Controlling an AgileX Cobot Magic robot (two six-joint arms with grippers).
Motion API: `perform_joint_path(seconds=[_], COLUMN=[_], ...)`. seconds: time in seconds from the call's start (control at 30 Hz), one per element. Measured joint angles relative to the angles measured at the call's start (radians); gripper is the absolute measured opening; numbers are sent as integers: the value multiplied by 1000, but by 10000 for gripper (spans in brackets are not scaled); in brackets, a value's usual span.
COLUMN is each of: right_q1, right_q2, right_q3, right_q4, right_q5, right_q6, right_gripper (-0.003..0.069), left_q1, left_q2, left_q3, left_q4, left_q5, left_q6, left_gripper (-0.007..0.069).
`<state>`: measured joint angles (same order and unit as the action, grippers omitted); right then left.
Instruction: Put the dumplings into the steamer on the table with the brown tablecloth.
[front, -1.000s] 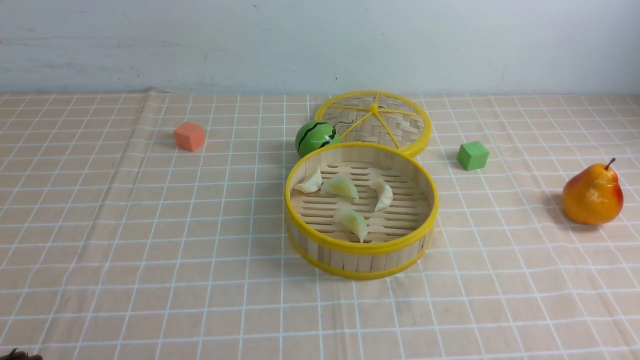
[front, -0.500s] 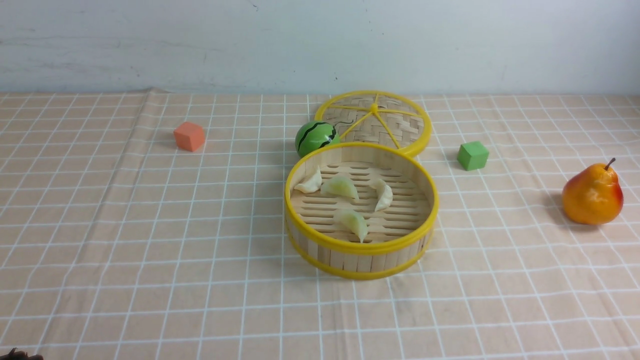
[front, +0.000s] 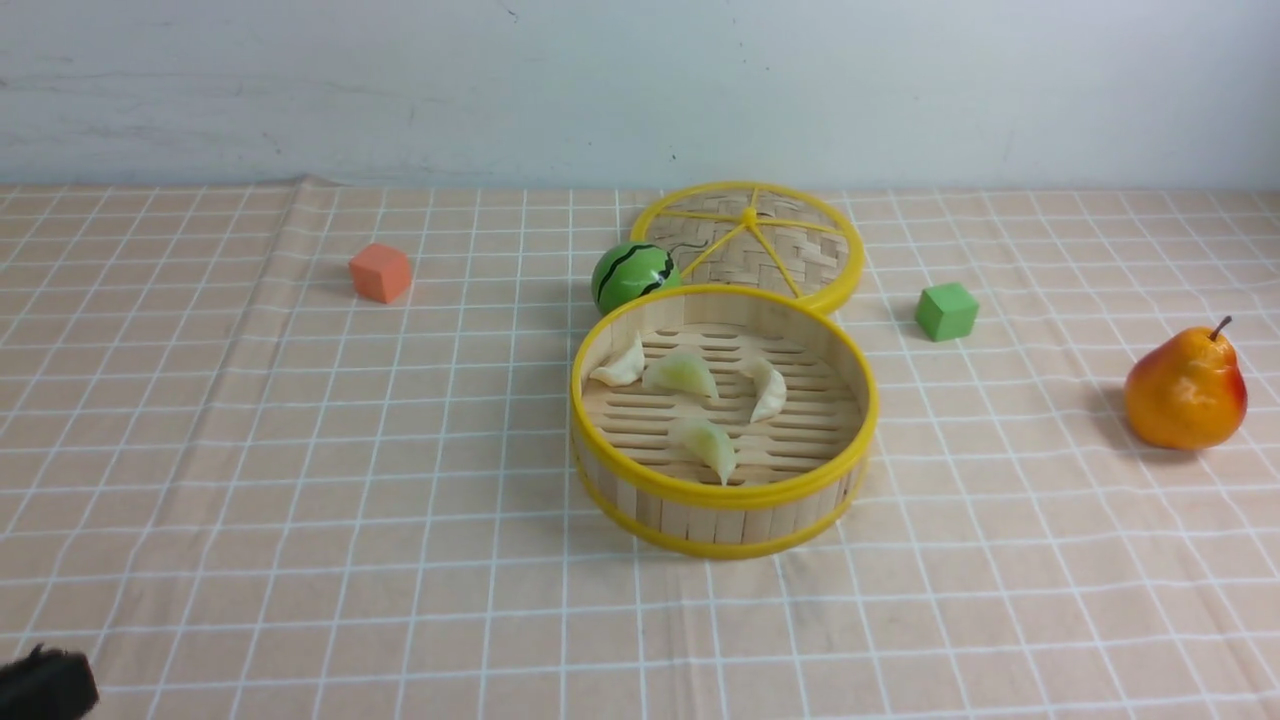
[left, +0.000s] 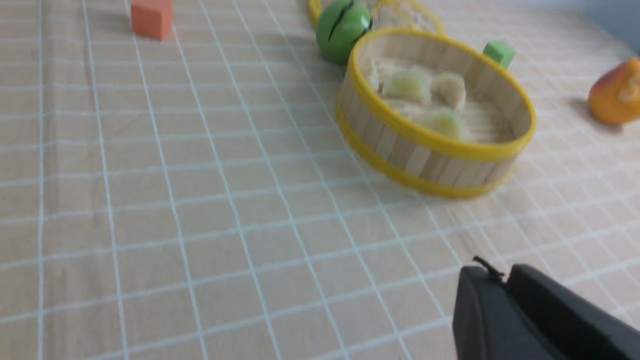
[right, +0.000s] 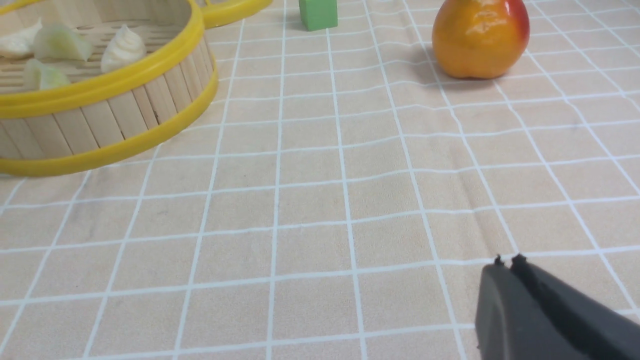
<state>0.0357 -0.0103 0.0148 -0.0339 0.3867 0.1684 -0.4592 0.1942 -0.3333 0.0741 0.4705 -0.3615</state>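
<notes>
The round bamboo steamer (front: 720, 515) with yellow rims stands mid-table on the brown tablecloth (front: 300, 480). Several dumplings lie on its slatted floor: a cream one (front: 620, 365) at the far left, a pale green one (front: 680, 374) beside it, a cream one (front: 768, 390) to the right and a green one (front: 708, 446) nearest me. The left wrist view shows the steamer (left: 425, 155) well ahead of my left gripper (left: 500, 272), whose black jaws are pressed together, empty. My right gripper (right: 506, 262) is also shut and empty, low over the cloth, with the steamer (right: 115, 117) off to its side.
The flat woven lid (front: 750, 240) lies behind the steamer, a green watermelon ball (front: 632, 275) next to it. An orange cube (front: 380, 272) sits far left, a green cube (front: 945, 311) right of the lid, and an orange-yellow pear (front: 1185, 388) at the right.
The dark tip of my left arm has come further into the front view's lower left corner. The steamer and dumplings have not moved.
</notes>
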Motion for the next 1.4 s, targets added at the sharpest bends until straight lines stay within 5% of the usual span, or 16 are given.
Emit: perform_joint_path(seconds=[0.13,0.47,1.4], right_q1=[0,0,0], right_q2=[0,0,0], right_q3=[0,0,0], right_q4=[0,1,2], right_q5=[0,0,1], right_q6=[0,0,0], right_gripper=[10,18,46], left_q1=[192,573,521], left_q2=[-101,-205,-205], left_q3=[111,288,362], left_q4=[-36,-43,-47], left_q5=[-178,-231,-109], left_q6=[67,121,132], left_gripper=[-14,-14,-14])
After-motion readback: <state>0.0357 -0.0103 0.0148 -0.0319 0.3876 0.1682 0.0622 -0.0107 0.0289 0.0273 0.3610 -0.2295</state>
